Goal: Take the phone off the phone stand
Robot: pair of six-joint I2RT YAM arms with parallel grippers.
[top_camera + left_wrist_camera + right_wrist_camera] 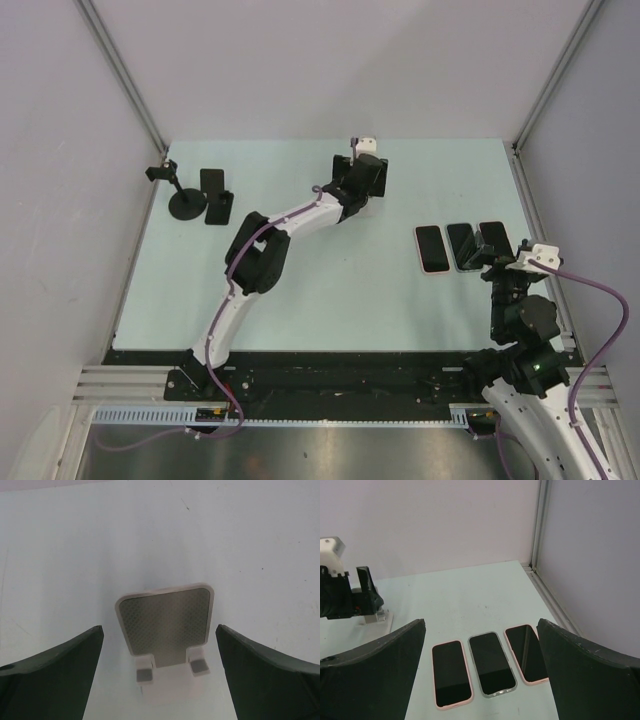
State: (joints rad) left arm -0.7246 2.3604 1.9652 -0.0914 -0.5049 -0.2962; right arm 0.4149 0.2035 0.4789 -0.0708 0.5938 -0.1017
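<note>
Phones flat at right, both grippers spread wide

Seen from the left wrist: left gripper [159, 628] with fingers far apart, clamped on nothing, hanging over a white phone stand [170, 687] on the pale table [330, 290]. Leaning back on that stand, a grey dotted pad [165, 615], fully exposed, with two small lips [145, 674] at its lower edge. Pale table showing between each finger and the stand.

Seen from above: left arm [250, 270] stretched out to the far middle of the table, right arm [530, 340] folded short near the right edge.

Seen from the right wrist: right gripper [481, 624] likewise splayed, gripping nothing, hovering high at the near ends of three phones. Lying face up and side by side by the table's right edge: pink-cased phone [451, 672], clear-cased phone [491, 662], second pink-cased phone [526, 652]. Set close together; cannot tell whether touching. All flat on the table, well apart from the white stand. Cannot tell which of the three is the task's own.

Far-left corner, from above: black stand [185, 203] with a round base, and just beside it a dark slab [212, 182] on a dark holder. Too small to tell whether a phone.
</note>
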